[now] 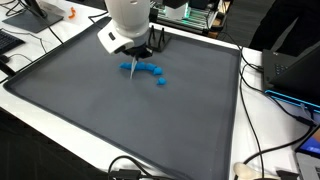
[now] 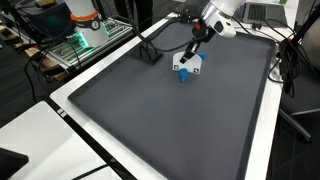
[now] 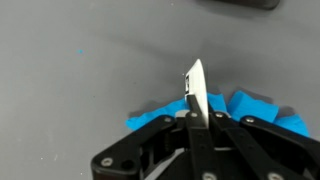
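My gripper (image 3: 196, 112) is shut on a thin white flat piece (image 3: 194, 85), which I see edge-on sticking out past the fingertips. Just behind it, crumpled bright blue pieces (image 3: 255, 108) lie on the dark grey mat (image 3: 80, 60). In an exterior view the gripper (image 1: 135, 52) hangs low over the far middle of the mat (image 1: 100, 110), at the end of a short row of blue pieces (image 1: 150, 69). In an exterior view the gripper (image 2: 190, 55) holds the white piece (image 2: 188, 63) right above a blue piece (image 2: 184, 75).
The mat (image 2: 170, 130) covers most of a white table (image 1: 270, 130). A black stand (image 2: 148, 45) rests on the mat's far part. Cables (image 1: 255, 90) and a dark device (image 1: 295, 65) lie along one side, with electronics (image 2: 85, 35) beyond the far edge.
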You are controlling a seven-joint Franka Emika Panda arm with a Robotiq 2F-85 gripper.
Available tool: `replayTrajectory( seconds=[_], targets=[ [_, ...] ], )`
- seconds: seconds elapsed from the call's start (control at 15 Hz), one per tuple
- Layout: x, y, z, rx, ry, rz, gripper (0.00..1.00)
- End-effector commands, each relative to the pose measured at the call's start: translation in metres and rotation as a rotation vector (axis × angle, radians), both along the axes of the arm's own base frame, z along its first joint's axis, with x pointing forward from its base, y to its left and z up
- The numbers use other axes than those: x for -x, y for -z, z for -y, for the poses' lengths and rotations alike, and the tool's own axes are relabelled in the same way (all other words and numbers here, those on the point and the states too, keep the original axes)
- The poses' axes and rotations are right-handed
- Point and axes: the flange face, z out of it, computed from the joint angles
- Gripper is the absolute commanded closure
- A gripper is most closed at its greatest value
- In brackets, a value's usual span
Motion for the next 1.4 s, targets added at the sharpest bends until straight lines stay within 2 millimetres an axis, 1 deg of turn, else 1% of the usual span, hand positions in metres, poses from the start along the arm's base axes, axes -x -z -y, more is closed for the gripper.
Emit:
replayTrajectory(
  seconds=[0.0,0.6,0.8,1.33],
  targets=[
    [0.012,0.024,0.007,0.003,-0.008,-0.088,0.99],
    [0.023,0.027,0.012,0.017,-0.011,-0.174,0.99],
    [0.026,0.022,0.012,0.026,-0.006,-0.197,0.99],
    [0.026,0.007,0.013,0.033,0.005,-0.176,0.99]
  ],
)
